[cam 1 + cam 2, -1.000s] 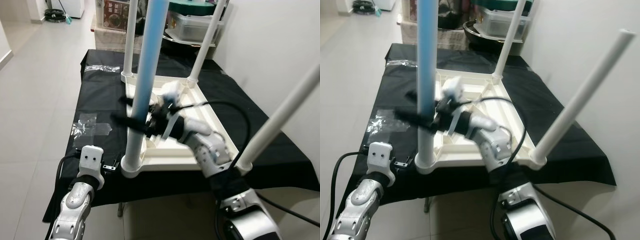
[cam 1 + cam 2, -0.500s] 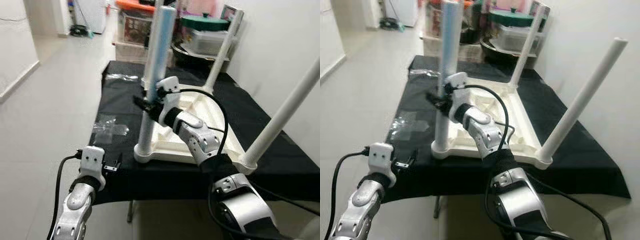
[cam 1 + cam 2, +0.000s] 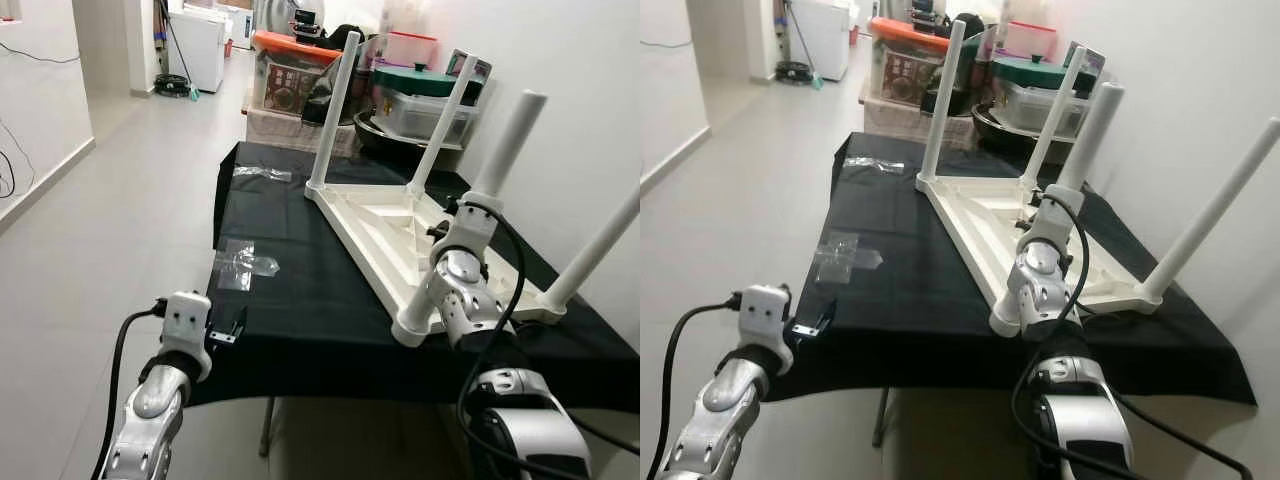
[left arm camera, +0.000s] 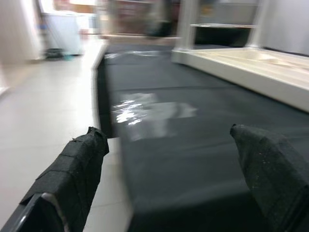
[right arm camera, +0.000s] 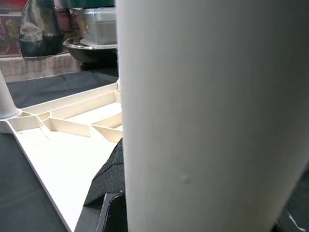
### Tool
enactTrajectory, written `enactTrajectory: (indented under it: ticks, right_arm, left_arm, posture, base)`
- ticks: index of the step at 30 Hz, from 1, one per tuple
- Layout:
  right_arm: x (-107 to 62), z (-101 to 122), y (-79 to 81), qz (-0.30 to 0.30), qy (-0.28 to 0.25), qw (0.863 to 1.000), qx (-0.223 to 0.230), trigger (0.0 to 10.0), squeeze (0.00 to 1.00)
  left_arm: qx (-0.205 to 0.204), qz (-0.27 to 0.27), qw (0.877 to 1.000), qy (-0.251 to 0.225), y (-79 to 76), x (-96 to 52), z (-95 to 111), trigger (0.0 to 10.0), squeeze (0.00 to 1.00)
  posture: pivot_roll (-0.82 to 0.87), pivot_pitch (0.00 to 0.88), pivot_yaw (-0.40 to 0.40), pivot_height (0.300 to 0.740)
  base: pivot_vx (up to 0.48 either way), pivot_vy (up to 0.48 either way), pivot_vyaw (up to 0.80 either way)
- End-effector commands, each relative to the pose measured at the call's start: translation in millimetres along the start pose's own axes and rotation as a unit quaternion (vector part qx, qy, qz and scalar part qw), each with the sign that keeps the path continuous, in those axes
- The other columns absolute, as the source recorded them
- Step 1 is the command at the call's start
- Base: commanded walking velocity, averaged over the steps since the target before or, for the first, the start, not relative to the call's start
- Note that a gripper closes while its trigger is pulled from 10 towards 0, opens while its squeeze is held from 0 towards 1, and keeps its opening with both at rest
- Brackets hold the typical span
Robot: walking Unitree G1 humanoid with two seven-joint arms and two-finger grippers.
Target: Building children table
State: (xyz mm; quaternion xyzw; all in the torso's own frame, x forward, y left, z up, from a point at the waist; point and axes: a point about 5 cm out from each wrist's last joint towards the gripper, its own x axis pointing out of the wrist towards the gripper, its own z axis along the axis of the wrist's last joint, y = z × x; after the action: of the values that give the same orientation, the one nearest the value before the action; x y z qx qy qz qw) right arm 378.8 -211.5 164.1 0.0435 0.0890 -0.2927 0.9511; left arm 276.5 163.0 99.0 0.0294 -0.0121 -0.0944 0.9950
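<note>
Four legs stand up from the overturned table (image 3: 380,225); right gripper (image 5: 108,193) clasps the near leg (image 3: 470,215), left gripper (image 4: 169,159) gapes wide

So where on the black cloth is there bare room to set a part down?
Bare black tablecloth runs along the robot's left side, between the clear plastic wrapper and the upturned white plastic children's table; the near edge ahead of the left gripper is free too. The right half is crowded by the table and the right gripper at its near leg.
</note>
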Motion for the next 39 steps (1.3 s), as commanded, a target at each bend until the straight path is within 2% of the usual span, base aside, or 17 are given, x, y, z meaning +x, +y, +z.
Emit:
enactTrajectory:
  ticks: [1,2,3,4,10,11,17,20,24,28,29,30,31,35,36,38,39]
  right_arm:
    - [-2.1,-52,-11.7,-0.023,0.109,0.992,-0.054,5.4,0.00]
    - [-3.1,-51,-6.6,-0.008,0.113,0.992,-0.047,10.0,0.00]
    - [-3.1,-51,-6.6,-0.008,0.113,0.992,-0.047,10.0,0.00]
    - [-5.2,-45,2.0,0.024,0.094,0.995,-0.019,10.0,1.00]
    - [-6.6,-18,19.6,0.088,0.044,0.995,0.032,10.0,1.00]
    - [-5.0,-8,23.8,0.120,0.028,0.991,0.049,10.0,0.00]
    - [-10.7,37,45.1,0.299,-0.053,0.947,0.105,10.0,0.00]
    - [-19.7,61,57.0,0.419,-0.106,0.897,0.093,10.0,0.00]
    - [-25.9,60,65.4,0.477,-0.109,0.870,0.064,10.0,0.00]
    - [-38.2,42,80.9,0.564,-0.095,0.820,0.006,10.0,0.00]
    - [-41.4,37,85.1,0.578,-0.089,0.811,0.002,5.5,0.00]
    - [-41.4,37,85.1,0.578,-0.089,0.811,0.002,5.5,0.00]
    - [-45.3,33,88.8,0.593,-0.088,0.800,-0.003,0.0,0.00]
    - [-56.3,25,94.1,0.647,-0.087,0.757,-0.024,0.0,0.00]
    - [-56.3,25,94.1,0.647,-0.087,0.757,-0.024,0.0,0.00]
    - [-62.1,20,90.6,0.690,-0.089,0.718,-0.033,0.0,0.00]
    - [-62.1,20,90.6,0.690,-0.089,0.718,-0.033,0.0,0.00]
  left_arm:
    - [0.004,-0.007,1.000,0.007,-3.5,0.5,-2,10.0,0.00]
    - [0.004,-0.008,1.000,0.007,-4.0,0.3,-2,10.0,0.00]
    - [0.004,-0.008,1.000,0.007,-4.0,0.3,-2,10.0,0.00]
    - [0.004,-0.009,1.000,0.007,-3.9,0.4,-2,10.0,0.00]
    - [0.006,-0.008,1.000,0.006,-2.0,1.7,-2,10.0,0.00]
    - [0.006,-0.008,1.000,0.005,-1.8,1.9,-1,10.0,0.00]
    - [0.006,-0.008,1.000,0.005,-2.1,2.4,-2,10.0,0.00]
    - [0.007,-0.009,1.000,0.004,-2.7,3.2,-2,10.0,0.00]
    - [0.008,-0.009,1.000,0.003,-3.1,4.0,-1,10.0,0.00]
    - [0.008,-0.008,1.000,0.000,-2.7,5.4,0,10.0,0.00]
    - [0.009,-0.007,1.000,0.000,-2.1,4.9,0,10.0,0.00]
    - [0.009,-0.007,1.000,0.000,-2.1,4.9,0,10.0,0.00]
    - [0.009,-0.006,1.000,0.000,-1.6,4.2,0,10.0,0.00]
    - [0.009,-0.003,1.000,0.000,-0.7,1.3,-1,10.0,0.00]
    - [0.009,-0.003,1.000,0.000,-0.7,1.3,-1,10.0,0.00]
    - [0.009,-0.004,1.000,0.001,-0.7,0.3,-2,10.0,0.00]
    - [0.009,-0.004,1.000,0.001,-0.7,0.3,-2,10.0,0.00]
  posture:
    - [0.04,0.000,-0.161,0.740]
    - [0.04,0.000,-0.161,0.740]
    - [0.04,0.000,-0.161,0.740]
    - [0.04,0.000,-0.161,0.740]
    - [0.05,0.000,-0.160,0.740]
    - [0.05,0.000,-0.160,0.740]
    - [0.05,0.000,-0.164,0.740]
    - [0.05,0.000,-0.167,0.740]
    - [0.06,0.000,-0.171,0.740]
    - [0.07,0.000,-0.184,0.740]
    - [0.07,0.000,-0.184,0.740]
    - [0.07,0.000,-0.184,0.740]
    - [0.08,0.000,-0.193,0.740]
    - [0.08,0.000,-0.193,0.740]
    - [0.08,0.000,-0.193,0.740]
    - [0.07,0.000,-0.186,0.740]
    - [0.07,0.000,-0.186,0.740]
  base:
    - [0.000,0.000,0.00]
    - [0.000,0.000,0.00]
    - [0.000,0.000,0.00]
    - [0.000,0.000,0.00]
    - [0.000,0.000,0.00]
    - [0.000,0.000,0.00]
    - [0.000,0.000,0.00]
    - [0.000,0.000,0.00]
    - [0.000,0.000,0.00]
    - [0.000,0.000,0.00]
    - [0.000,0.000,0.00]
    - [0.000,0.000,0.00]
    - [0.000,0.000,0.00]
    - [0.000,0.000,0.00]
    - [0.000,0.000,0.00]
    - [0.000,0.000,0.00]
    - [0.000,0.000,0.00]
